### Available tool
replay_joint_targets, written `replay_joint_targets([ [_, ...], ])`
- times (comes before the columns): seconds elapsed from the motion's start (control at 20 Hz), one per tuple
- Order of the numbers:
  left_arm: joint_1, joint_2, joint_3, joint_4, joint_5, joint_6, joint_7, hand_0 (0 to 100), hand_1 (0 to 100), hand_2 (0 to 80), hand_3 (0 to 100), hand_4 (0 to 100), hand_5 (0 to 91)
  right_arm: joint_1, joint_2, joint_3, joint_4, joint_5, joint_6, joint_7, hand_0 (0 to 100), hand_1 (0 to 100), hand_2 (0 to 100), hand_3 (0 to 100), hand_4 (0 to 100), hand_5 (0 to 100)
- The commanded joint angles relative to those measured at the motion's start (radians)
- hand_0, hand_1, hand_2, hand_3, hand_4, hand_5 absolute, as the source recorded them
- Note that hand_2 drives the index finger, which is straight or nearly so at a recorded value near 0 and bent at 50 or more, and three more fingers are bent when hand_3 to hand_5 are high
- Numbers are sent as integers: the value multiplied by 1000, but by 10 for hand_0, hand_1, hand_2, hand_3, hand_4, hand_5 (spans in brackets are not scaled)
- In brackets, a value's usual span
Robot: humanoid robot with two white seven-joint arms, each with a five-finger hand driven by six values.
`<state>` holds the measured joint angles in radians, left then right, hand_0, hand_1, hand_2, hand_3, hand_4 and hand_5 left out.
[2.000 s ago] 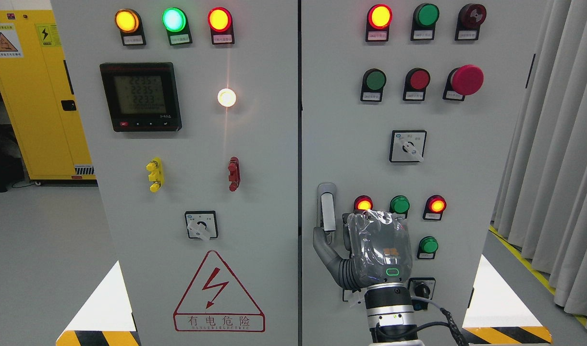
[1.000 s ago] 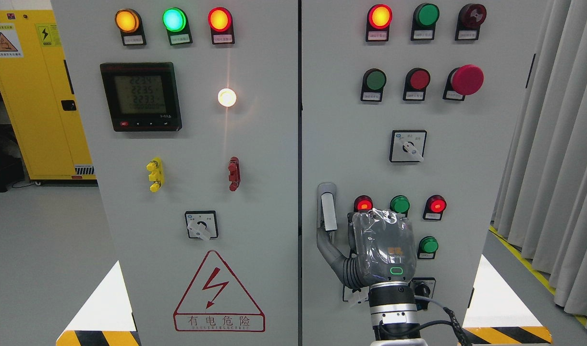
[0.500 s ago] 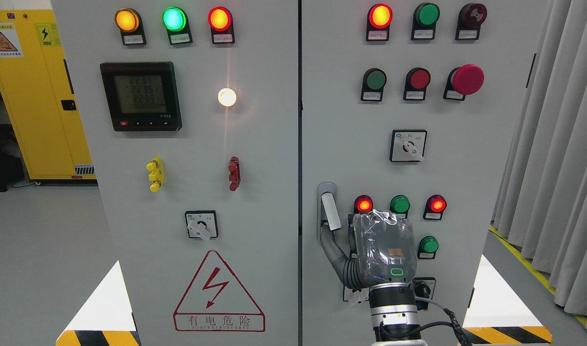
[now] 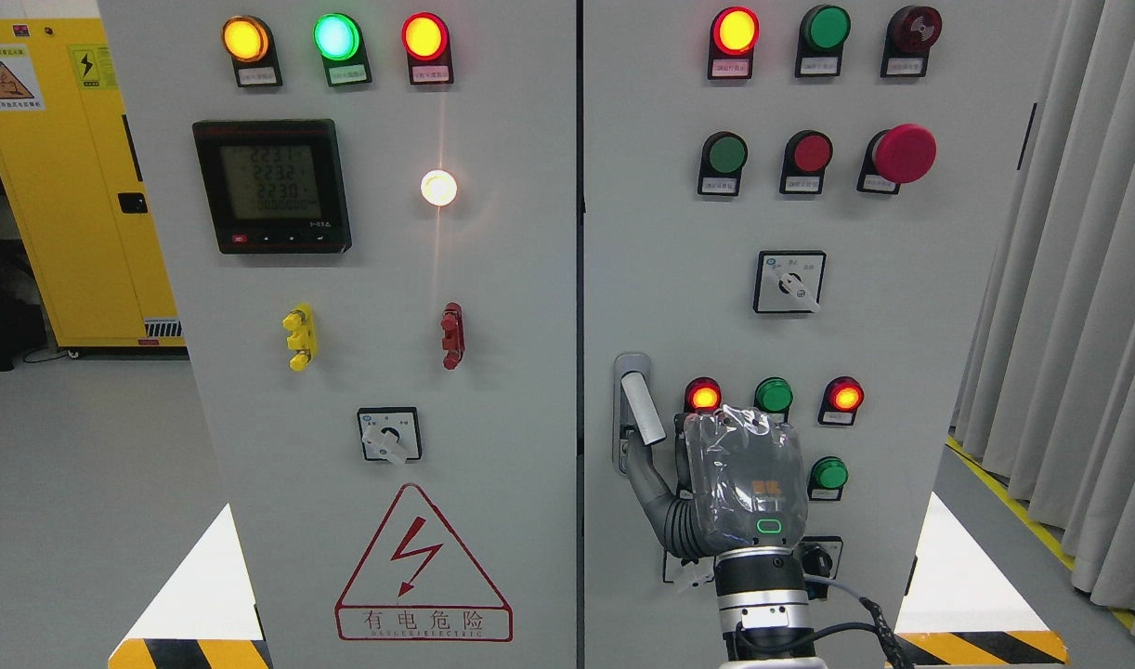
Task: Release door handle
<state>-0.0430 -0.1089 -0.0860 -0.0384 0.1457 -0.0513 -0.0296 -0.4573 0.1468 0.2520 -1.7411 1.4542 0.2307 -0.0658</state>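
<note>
The silver door handle (image 4: 644, 409) sits at the left edge of the grey cabinet's right door (image 4: 902, 279). It hangs tilted, its lower end swung right, off its grey backplate. My right hand (image 4: 670, 455), wrapped in clear plastic, comes up from the bottom edge and is shut on the handle's lower end. Its thumb (image 4: 649, 478) reaches up under the handle's tip, and the other fingers are hidden behind the back of the hand. The left arm does not show.
Lit indicator lamps (image 4: 773, 396) and a rotary switch (image 4: 816, 557) crowd close around my hand. The left door (image 4: 512, 372) carries a meter, lamps and a warning triangle. A yellow cabinet (image 4: 66, 186) stands far left and grey curtains (image 4: 1078, 325) hang at the right.
The handle went from hanging straight down to tilted, its lower end swinging right. My right hand shifted slightly right with it, the thumb staying under the handle's tip.
</note>
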Motion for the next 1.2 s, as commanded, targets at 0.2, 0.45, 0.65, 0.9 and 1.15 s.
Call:
replay_joint_targets([
  [0.2,0,0,0,0,0,1,0,120,556,0,0,0,0,2,1,0,-12,0,4,0,612,326,1000,1000,1000,1000],
  [0.45,0,0,0,0,0,1,0,120,556,0,0,0,0,3,1,-2,-14,0,4,0,619,324,1000,1000,1000,1000],
  [0.65,0,0,0,0,0,1,0,120,556,0,0,0,0,3,1,-2,-14,0,6,0,636,315,1000,1000,1000,1000],
  [0.9,0,0,0,0,0,1,0,120,556,0,0,0,0,3,1,-13,-14,-2,6,0,622,306,1000,1000,1000,1000],
  [1.15,0,0,0,0,0,1,0,120,556,0,0,0,0,2,1,-23,-14,-2,4,0,610,307,1000,1000,1000,1000],
])
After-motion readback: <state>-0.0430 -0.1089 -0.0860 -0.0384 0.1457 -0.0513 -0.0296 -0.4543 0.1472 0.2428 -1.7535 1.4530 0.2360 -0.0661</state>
